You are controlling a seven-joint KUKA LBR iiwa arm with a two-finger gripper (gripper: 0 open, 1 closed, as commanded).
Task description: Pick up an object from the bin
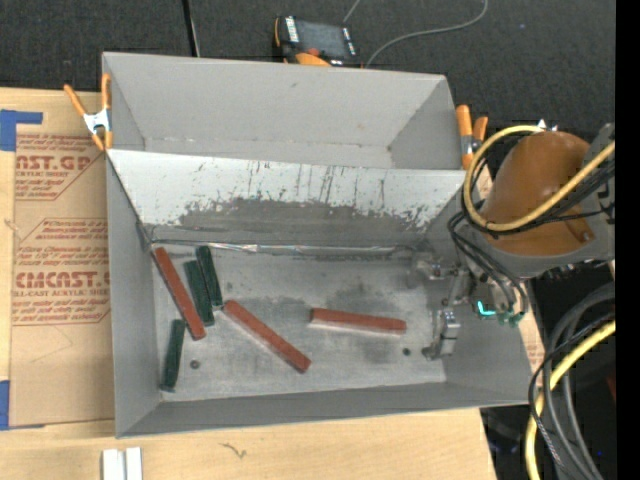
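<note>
The arm [530, 198] reaches into the bin [300, 118] from the right, and its jaws are low over the floor at the right side, near the right wall. Whether the jaws are apart or together cannot be told from this view. No thing is seen in them.

All the things lie flat on the bin floor. The nearest is a red stick [357, 320], lying almost level in the middle-right part, with its right end near the jaws but apart from them. A second red stick [265, 335] lies slanted further left. At the left side there is a third red stick [178, 292], with green sticks [205, 286] just beside it. One more green stick [172, 353] lies near the left wall.

The likely target is the nearest red stick, and the pick seems not yet begun. Several things could go wrong. The jaws are beside the stick, not over it, so closing here would probably catch nothing. The stick is thin and flat, so the jaws may slide over it or push it away. A grip at only its end could let it tilt and slip out. The wall is also close, and the jaws may scrape it.
</note>
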